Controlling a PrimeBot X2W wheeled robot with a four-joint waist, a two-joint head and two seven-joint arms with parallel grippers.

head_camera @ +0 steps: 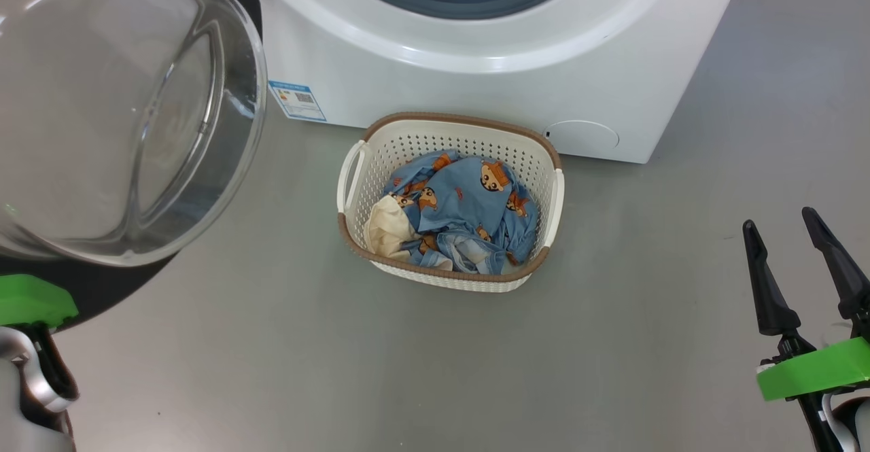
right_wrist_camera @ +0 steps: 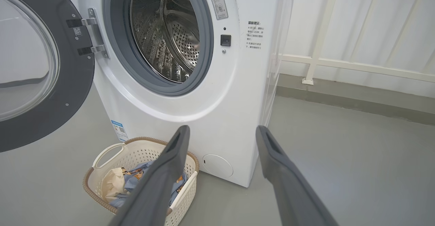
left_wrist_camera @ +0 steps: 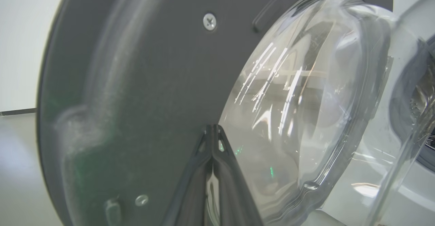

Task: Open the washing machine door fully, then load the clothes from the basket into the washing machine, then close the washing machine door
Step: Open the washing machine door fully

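Observation:
The washing machine door (head_camera: 122, 112) stands swung open at the left, its glass bowl bulging toward me. My left gripper (left_wrist_camera: 212, 128) is shut on nothing, its tips close to the dark inner ring of the door (left_wrist_camera: 136, 83). In the head view only its green mount (head_camera: 34, 300) shows, below the door. The washing machine (head_camera: 476, 85) has its steel drum (right_wrist_camera: 166, 32) exposed. In front of it on the floor stands the basket (head_camera: 462, 120), holding the clothes (head_camera: 469, 200): blue bear-print fabric and a cream cloth (head_camera: 387, 228). My right gripper (head_camera: 779, 219) hangs open, to the right of the basket.
A blue energy sticker (head_camera: 297, 100) and a round cap (head_camera: 583, 134) mark the machine's lower front. Grey floor (head_camera: 612, 302) spreads between the basket and my right gripper. A white railing (right_wrist_camera: 357, 66) runs along the wall right of the machine.

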